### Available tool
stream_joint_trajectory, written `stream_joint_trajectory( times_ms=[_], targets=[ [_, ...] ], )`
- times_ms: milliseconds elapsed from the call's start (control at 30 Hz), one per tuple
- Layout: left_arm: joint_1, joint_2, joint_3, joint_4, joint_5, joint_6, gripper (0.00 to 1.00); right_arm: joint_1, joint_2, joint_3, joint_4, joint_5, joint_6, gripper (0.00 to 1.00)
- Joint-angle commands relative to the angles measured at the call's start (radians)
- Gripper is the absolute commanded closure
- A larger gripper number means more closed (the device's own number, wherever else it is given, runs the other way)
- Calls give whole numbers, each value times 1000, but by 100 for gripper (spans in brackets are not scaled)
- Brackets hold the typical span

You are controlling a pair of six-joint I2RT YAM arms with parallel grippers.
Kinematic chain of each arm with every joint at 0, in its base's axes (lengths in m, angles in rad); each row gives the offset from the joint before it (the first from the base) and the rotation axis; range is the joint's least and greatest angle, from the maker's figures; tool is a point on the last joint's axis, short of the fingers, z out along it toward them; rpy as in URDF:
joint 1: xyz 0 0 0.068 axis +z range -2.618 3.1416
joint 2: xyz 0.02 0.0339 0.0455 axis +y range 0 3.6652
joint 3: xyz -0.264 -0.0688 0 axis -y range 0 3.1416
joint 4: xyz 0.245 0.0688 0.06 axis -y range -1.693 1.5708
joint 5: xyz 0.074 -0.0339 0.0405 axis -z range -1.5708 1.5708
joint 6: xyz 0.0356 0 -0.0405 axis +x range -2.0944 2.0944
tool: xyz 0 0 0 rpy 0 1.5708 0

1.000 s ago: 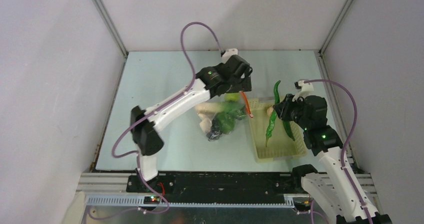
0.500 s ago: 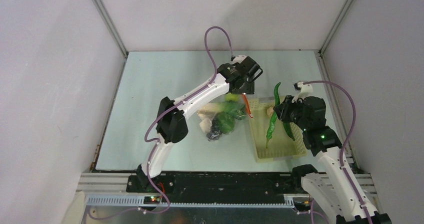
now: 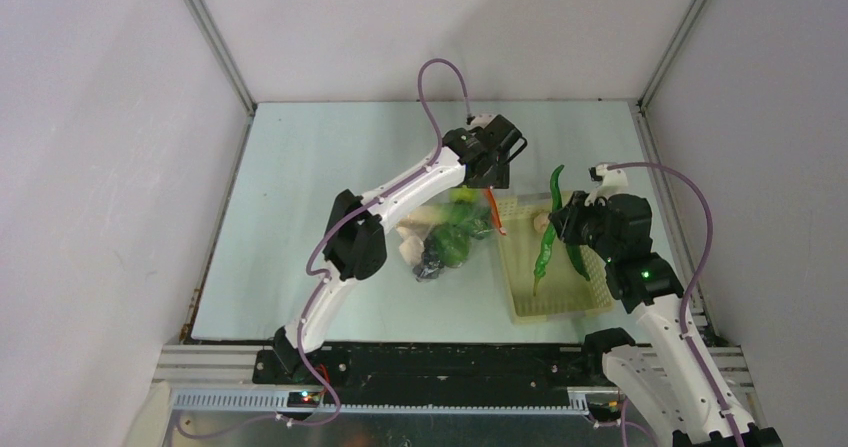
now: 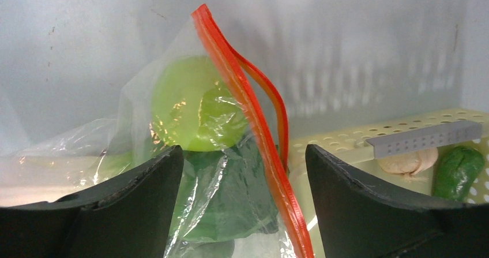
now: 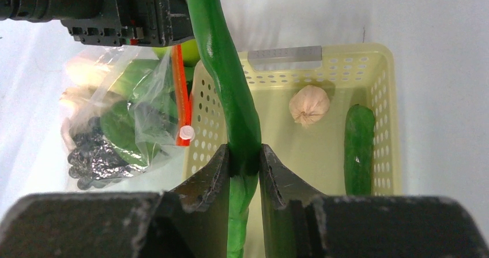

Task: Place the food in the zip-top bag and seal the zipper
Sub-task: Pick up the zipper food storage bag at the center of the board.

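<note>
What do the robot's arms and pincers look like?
The left arm and right arm have white links and chunky black joints, each trailed by a thin purple cable. The right arm carries a small green light. The left pincer and right pincer have dark wedge-shaped fingers.

Bright, even diffuse light, soft faint shadows, glare on the zip-top bag (image 4: 193, 154), wrist-view foregrounds blurred.

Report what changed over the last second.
The left gripper, open, swung right, ending above the orange zipper of the bag; its elbow shifted right too. Nothing was grabbed or released. The right gripper stayed shut on the long pepper over the basket, and the bag did not move.
</note>
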Motion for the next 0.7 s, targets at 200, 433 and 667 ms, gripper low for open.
stream_joint_trajectory(
  times_ms=[200, 433, 667],
  targets=[
    [1, 13, 52, -46, -71, 24, 28, -3, -9, -5, 25, 54, 5, 99],
    [3, 14, 51, -41, -40, 55, 52, -3, -13, -5, 17, 80, 7, 99],
    [12, 13, 47, -43, -17, 60, 58, -5, -20, -5, 14, 84, 9, 99]
  ],
)
